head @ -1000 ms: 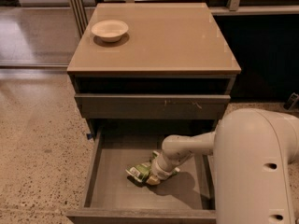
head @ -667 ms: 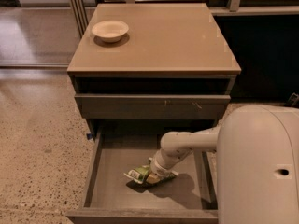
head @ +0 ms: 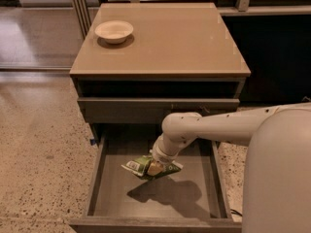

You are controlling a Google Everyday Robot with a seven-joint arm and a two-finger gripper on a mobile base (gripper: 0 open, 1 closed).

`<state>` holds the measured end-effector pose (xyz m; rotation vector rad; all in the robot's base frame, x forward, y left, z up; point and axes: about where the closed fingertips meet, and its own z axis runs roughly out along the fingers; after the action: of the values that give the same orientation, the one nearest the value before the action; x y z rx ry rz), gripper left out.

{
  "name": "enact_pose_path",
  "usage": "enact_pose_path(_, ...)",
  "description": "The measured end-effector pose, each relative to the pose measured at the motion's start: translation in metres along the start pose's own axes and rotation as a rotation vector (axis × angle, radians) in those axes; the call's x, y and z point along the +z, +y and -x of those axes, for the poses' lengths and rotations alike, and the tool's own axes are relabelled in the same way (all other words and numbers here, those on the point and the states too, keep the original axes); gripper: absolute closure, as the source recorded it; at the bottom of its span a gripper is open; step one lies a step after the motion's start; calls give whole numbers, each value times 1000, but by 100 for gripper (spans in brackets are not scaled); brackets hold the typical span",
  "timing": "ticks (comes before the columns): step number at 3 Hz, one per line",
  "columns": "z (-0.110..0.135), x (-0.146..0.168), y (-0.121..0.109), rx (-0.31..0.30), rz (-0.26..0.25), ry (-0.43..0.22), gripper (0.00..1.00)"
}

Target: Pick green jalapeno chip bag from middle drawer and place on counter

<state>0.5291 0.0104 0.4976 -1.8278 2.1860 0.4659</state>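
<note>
Your gripper (head: pixel 156 167) is squeezed tight on the green jalapeno chip bag (head: pixel 137 165), and it holds the bag a little above the floor of the open middle drawer (head: pixel 112 198).

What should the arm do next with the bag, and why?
Probably raise it straight up: the gripper holds the bag above the drawer floor, shadow beneath, and the counter sits well higher.

hand (head: pixel 156 166) over middle drawer (head: pixel 95 179), clamped on green jalapeno chip bag (head: pixel 137 165) — fingertips hidden
</note>
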Motion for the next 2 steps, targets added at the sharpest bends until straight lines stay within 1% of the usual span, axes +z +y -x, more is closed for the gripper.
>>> enact_pose_path(1,39,-52,-2,-54,8,-75,100)
enact_pose_path(2,74,-107,-7,-112,-15,-222,100)
